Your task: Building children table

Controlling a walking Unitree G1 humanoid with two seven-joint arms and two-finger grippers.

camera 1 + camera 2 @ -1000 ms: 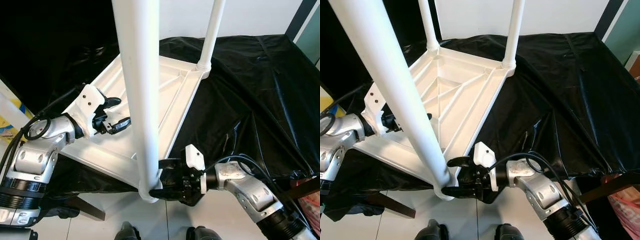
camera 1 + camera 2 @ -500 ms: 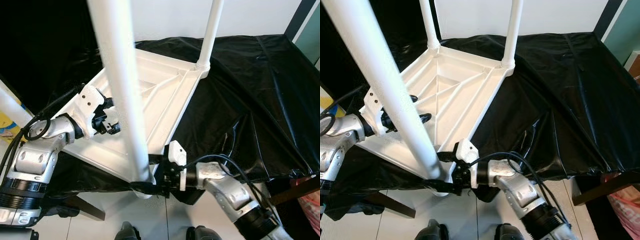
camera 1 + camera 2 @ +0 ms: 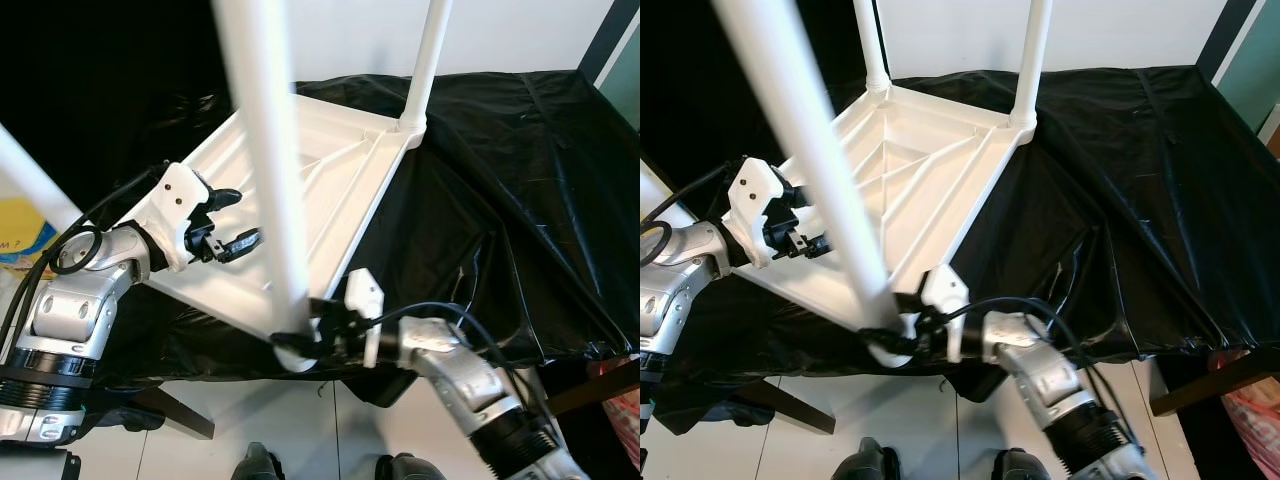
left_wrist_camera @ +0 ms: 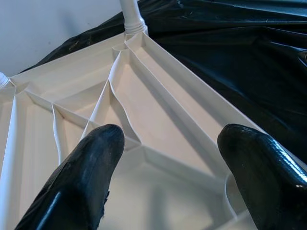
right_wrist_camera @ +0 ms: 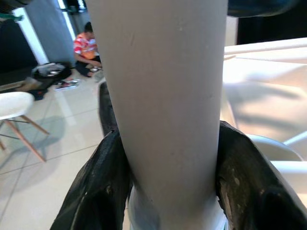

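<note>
A white children's table [image 3: 335, 185] lies upside down on a black-covered surface, its legs pointing up. The near leg [image 3: 268, 170] rises from the front corner, and my right gripper [image 3: 300, 338] is shut on it just above its socket. In the right wrist view the black fingers [image 5: 103, 191] press both sides of the near leg [image 5: 163, 96]. My left gripper [image 3: 230, 222] is open and hovers over the table's left rim, holding nothing. Its fingers [image 4: 81, 182] frame the ribbed underside of the table [image 4: 158, 120]. Two far legs [image 3: 872, 40] [image 3: 1032, 55] stand upright.
Black sheeting [image 3: 520, 180] drapes the surface, falling to the tiled floor [image 3: 300, 420]. A dark wooden leg [image 3: 175, 415] angles out at lower left. A yellow object [image 3: 25, 225] lies far left. In the right wrist view a person [image 5: 86, 48] sits on the floor beyond a white chair [image 5: 17, 108].
My right gripper has moved left and closed on the base of the near leg. The leg has swayed left and partly back. The left gripper has hardly moved.
</note>
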